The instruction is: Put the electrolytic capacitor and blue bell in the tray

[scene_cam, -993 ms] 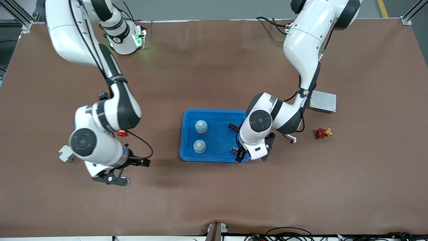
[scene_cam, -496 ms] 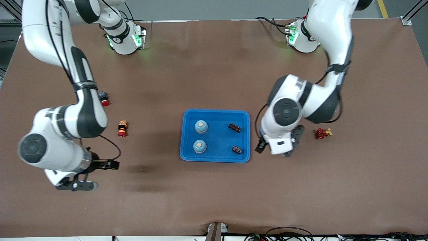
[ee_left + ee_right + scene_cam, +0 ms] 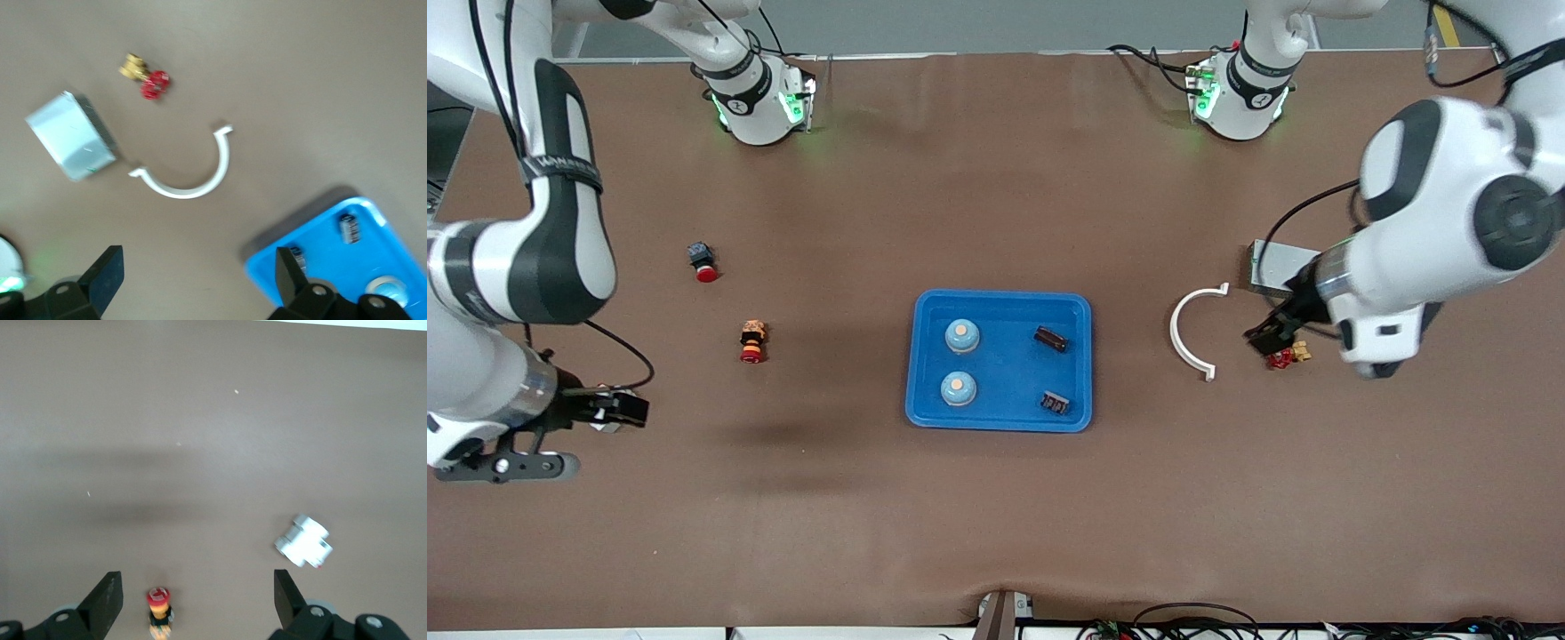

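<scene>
Bells [image 3: 960,335] and capacitors [image 3: 1050,339] lie in the tray [image 3: 1000,420] at frame centre, so placing looks done; left gripper [image 3: 193,280] and right gripper [image 3: 193,597], fingers wide and empty, need only retreat.

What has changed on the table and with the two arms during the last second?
The left gripper left the tray and moved out to the left arm's end, now over the small red valve, fingers open. It left a dark capacitor in the tray. The right gripper moved toward its own end of the table, also open. Both blue bells and the other capacitor stayed put.
</scene>
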Controlling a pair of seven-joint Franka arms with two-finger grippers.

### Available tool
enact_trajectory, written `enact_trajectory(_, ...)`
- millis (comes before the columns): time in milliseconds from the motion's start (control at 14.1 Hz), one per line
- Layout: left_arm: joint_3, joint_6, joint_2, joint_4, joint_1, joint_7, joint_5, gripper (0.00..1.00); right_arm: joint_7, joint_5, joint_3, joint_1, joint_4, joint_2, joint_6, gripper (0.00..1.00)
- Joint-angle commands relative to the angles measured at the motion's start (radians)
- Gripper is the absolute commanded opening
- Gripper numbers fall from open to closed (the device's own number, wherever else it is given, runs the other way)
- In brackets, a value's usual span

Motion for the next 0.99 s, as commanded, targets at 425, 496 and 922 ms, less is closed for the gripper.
enact_trajectory(425, -0.005, 0.004, -0.203, -0.259, 0.134, 0.555, 0.091, 1.00, -0.118, 0.028, 0.014, -0.135, -0.080, -0.190, -0.091, 1.00)
enact_trajectory(496, -0.005, 0.004, -0.207, -0.260, 0.134, 0.603, 0.112, 1.00, -0.113, 0.058, 0.014, -0.145, -0.105, -0.215, -0.097, 1.00)
enact_trajectory(922, -0.018, 0.031, -0.232, -0.233, 0.126, 0.660, 0.150, 1.00, -0.113, 0.118, 0.015, -0.153, -0.277, -0.356, -0.068, 1.00)
